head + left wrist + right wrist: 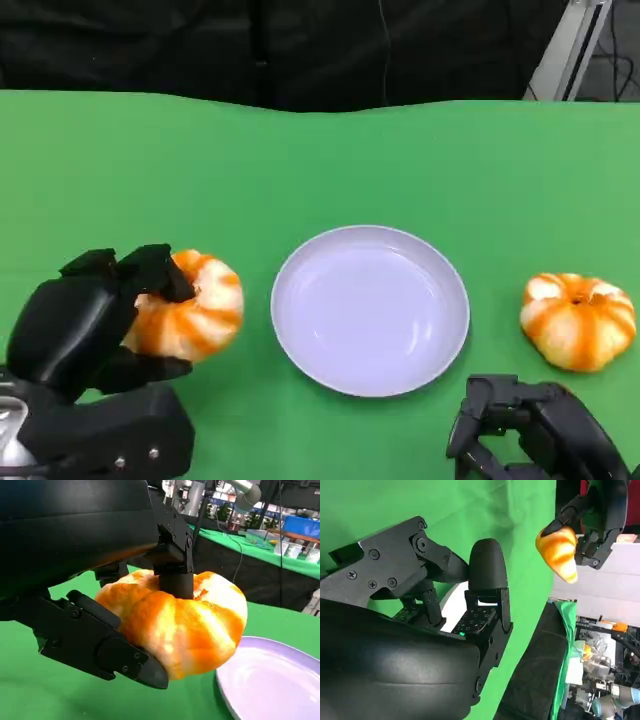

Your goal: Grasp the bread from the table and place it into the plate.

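Your left robot hand [95, 325] is wrapped around one bread [190, 305], sitting at about 9 o'clock from the plate [370, 375]. From the left wrist view the fingers [176, 555] press into the top of that bread [190, 625] and another one cups it from underneath, so it's a solid hold, and the plate rim [260, 680] is just beside it. You can tell from these shots that the bread is off the green desk [300, 170], not resting on it.

Your right robot hand [530, 430] sits at roughly 5 o'clock from the plate, fingers curled in with nothing in them. A second bread [580, 320] lies on the desk at 3 o'clock from the plate, near that hand but not touching it.
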